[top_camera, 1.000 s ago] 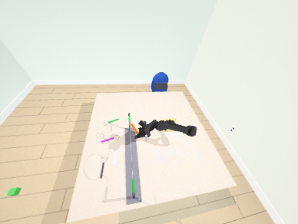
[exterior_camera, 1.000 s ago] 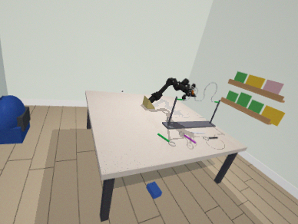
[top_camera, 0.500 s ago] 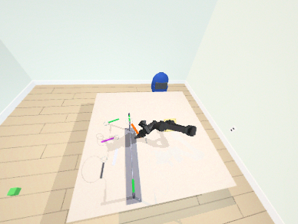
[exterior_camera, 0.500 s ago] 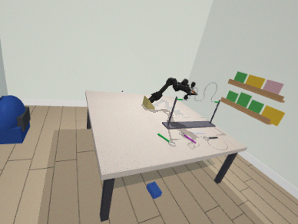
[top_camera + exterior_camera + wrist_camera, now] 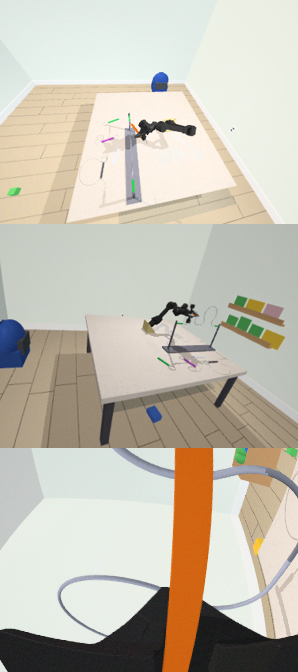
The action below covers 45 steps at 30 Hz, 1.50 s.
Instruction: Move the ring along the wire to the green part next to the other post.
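One orange handle is pinched in our pincer, carried near the thin wire between the posts — we judge the traverse under way. Next we must follow the bends, turning gently; looping grey wire stands in the way, while a purple wand lies beside the base strip.

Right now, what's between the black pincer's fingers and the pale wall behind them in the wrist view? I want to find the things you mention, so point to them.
The long orange handle [image 5: 135,129] [image 5: 192,523], shut between the black pincer's [image 5: 182,635] fingers, and beyond it curving grey wire [image 5: 100,577], as the wrist view shows.
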### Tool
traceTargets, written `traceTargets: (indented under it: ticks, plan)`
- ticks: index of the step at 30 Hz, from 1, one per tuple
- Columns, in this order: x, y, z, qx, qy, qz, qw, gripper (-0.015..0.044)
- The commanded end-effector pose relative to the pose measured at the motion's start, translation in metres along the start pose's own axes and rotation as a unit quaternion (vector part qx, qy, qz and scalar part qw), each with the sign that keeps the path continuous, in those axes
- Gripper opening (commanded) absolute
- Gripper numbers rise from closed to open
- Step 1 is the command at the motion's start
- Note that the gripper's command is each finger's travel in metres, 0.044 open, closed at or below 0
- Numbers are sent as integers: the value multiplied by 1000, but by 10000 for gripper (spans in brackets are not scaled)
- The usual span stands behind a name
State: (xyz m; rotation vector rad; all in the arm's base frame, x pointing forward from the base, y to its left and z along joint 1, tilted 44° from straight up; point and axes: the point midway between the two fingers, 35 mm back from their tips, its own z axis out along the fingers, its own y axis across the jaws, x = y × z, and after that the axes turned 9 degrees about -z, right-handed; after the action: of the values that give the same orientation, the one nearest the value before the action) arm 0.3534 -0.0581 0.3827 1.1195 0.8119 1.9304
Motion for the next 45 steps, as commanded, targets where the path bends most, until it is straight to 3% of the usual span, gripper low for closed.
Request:
traceTargets:
  ticks: [1, 23, 45]
  plan:
    - [-2, 6, 0, -23, -10, 44, 999, -150]
    - [-2, 15, 2, -86, -33, 161, 983, -150]
    - [20, -41, 1, -7, 0, 12, 1000, -150]
